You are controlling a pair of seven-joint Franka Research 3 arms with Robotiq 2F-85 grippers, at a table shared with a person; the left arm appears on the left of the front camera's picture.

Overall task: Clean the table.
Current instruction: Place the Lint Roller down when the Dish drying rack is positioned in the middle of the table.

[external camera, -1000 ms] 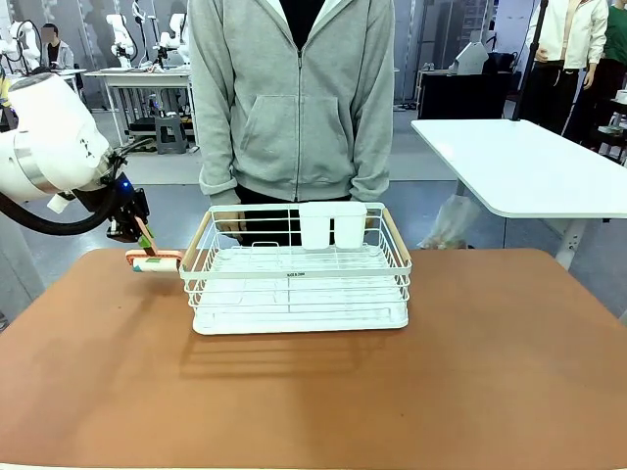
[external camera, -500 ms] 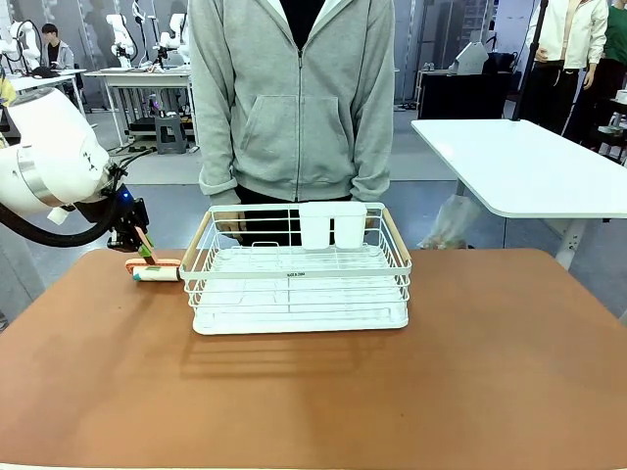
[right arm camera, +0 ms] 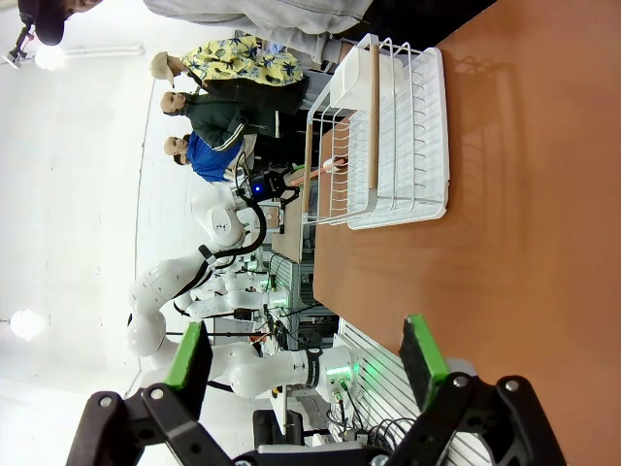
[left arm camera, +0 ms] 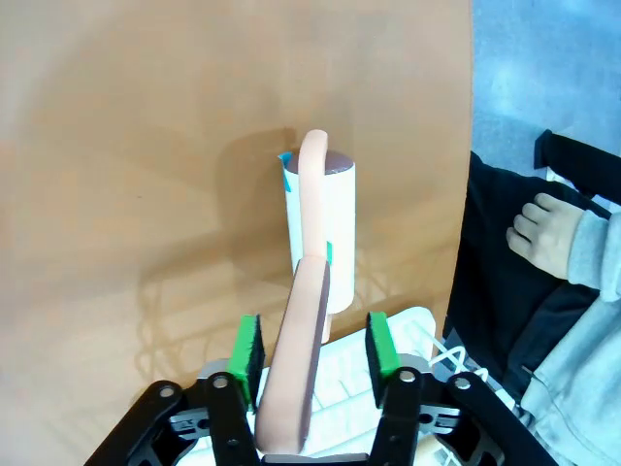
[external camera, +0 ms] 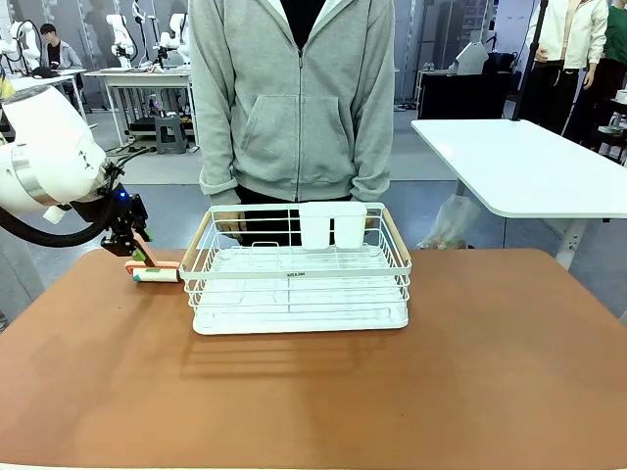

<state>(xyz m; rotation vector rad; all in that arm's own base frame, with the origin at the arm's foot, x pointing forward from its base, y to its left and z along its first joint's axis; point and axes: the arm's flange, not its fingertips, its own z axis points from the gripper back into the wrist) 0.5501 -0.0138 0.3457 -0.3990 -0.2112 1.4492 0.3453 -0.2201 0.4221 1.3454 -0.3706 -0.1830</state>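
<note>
- The left gripper (left arm camera: 312,351) sits at the table's (external camera: 323,401) far-left corner, about 10 o'clock from the dish rack (external camera: 299,276).
- Its green pads stand wide apart, either side of the lint roller's (left arm camera: 320,228) peach handle without touching, so I'd say it's let go.
- The roller's sticky drum rests on the brown top just beside the rack, probably parked clear of it.
- The right gripper (right arm camera: 306,364) hangs spread wide too, holding nothing, well away from the rack.

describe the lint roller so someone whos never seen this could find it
On the reddish-brown table, look just left of the white wire rack, near the far edge. The lint roller lies there: a small white roll on a peach handle, between the left gripper's open jaws.
</note>
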